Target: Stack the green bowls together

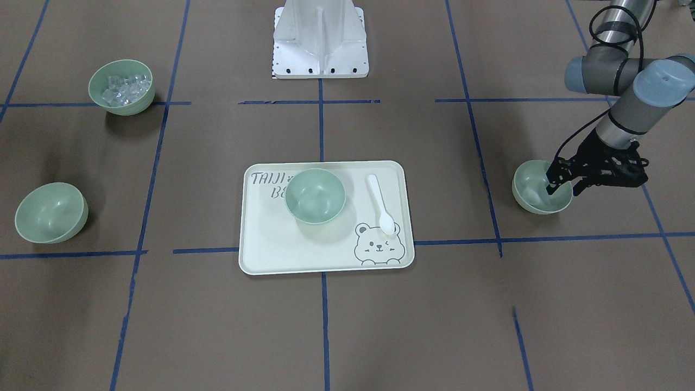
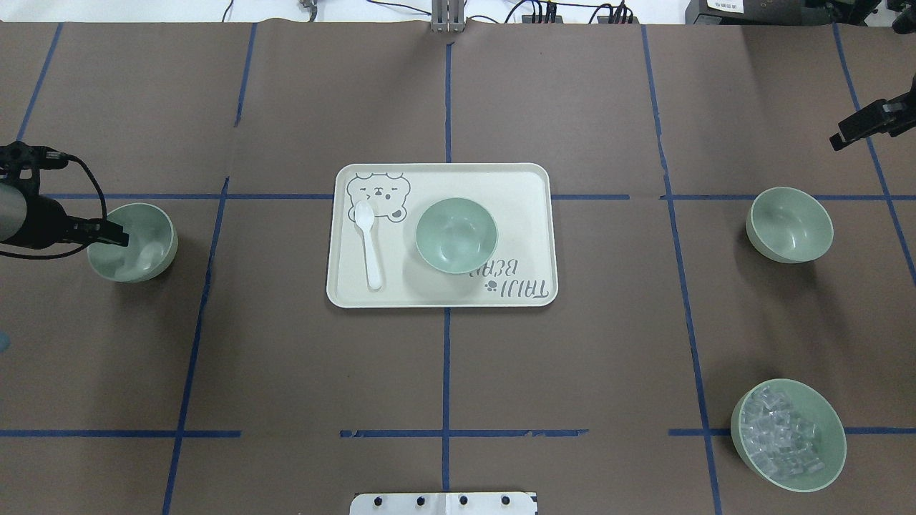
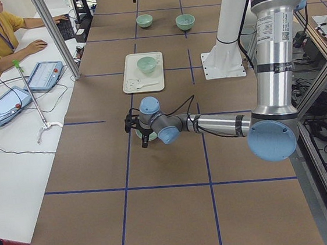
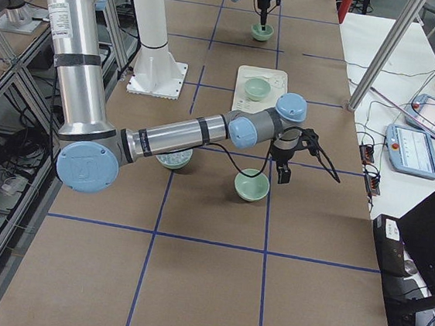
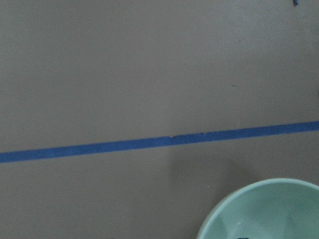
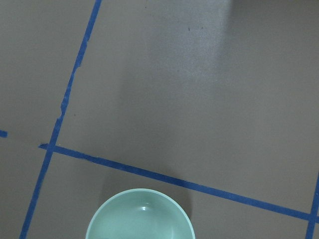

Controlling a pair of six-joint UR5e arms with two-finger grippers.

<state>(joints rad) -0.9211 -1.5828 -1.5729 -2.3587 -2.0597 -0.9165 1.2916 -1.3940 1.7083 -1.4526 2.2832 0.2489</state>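
Note:
Three empty green bowls stand apart. One [image 1: 315, 195] [image 2: 456, 234] sits on the tray. One [image 1: 51, 212] [image 2: 789, 224] is on the robot's right side of the table. My right gripper [image 2: 839, 137] hovers beyond and above it, and I cannot tell whether it is open. The third bowl [image 1: 535, 190] [image 2: 136, 243] is on the robot's left side. My left gripper [image 1: 564, 188] [image 2: 114, 234] is down at its rim, with one finger inside the bowl and one outside, jaws apart. The bowl rests on the table.
A cream tray [image 1: 282, 244] with a bear drawing lies mid-table and holds a white spoon [image 1: 380, 203]. A green bowl of clear ice-like cubes [image 1: 121, 87] [image 2: 787, 434] stands near the robot's right side. The robot's base plate [image 1: 319, 41] is at the table's edge.

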